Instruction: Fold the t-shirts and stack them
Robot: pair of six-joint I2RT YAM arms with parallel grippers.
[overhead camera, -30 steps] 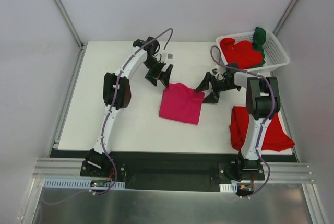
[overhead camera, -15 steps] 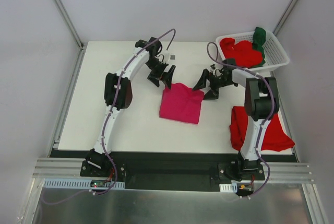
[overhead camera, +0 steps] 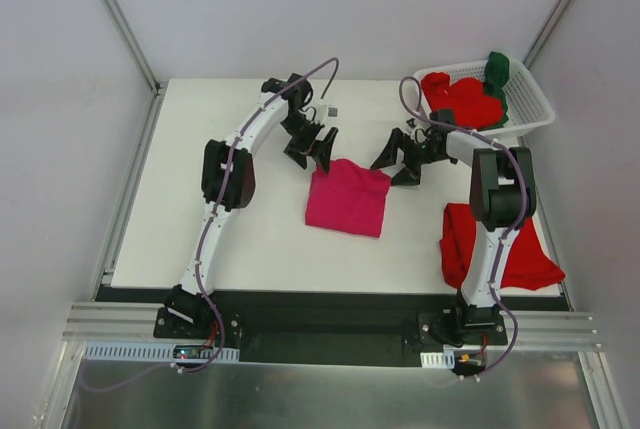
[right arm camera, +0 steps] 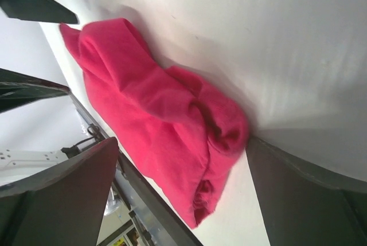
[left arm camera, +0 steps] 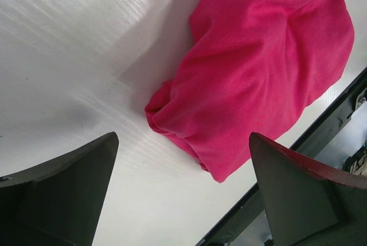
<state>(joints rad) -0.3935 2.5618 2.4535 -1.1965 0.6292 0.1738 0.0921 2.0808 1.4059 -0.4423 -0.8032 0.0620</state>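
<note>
The red t-shirt [overhead camera: 505, 254] at the near right edge of the counter [overhead camera: 250, 234] is partly covered by the right arm's upright link, so its outline cannot be read. In the white basket [overhead camera: 535, 114] at the far right corner, the bunched red t-shirts [overhead camera: 462, 99] and a dark green t-shirt [overhead camera: 497, 71] are heaped together (how many red ones there are cannot be told). A small dark square [overhead camera: 331, 109] beyond the left wrist is too small to identify. Each wrist view cuts its own fingers off at the frame edges.

The left arm reaches far across the counter and bends inward. The left end effector [overhead camera: 312, 159] points down, spread wide and holding nothing. The right arm folds back from its elbow toward the centre, and the right end effector [overhead camera: 394, 169] is also wide and empty.

The magenta-pink t-shirt [overhead camera: 347, 199] lies mid-counter as a rough folded rectangle. The left end effector is at its far left corner and the right at its far right corner. Whether either tip touches the cloth cannot be told.
</note>
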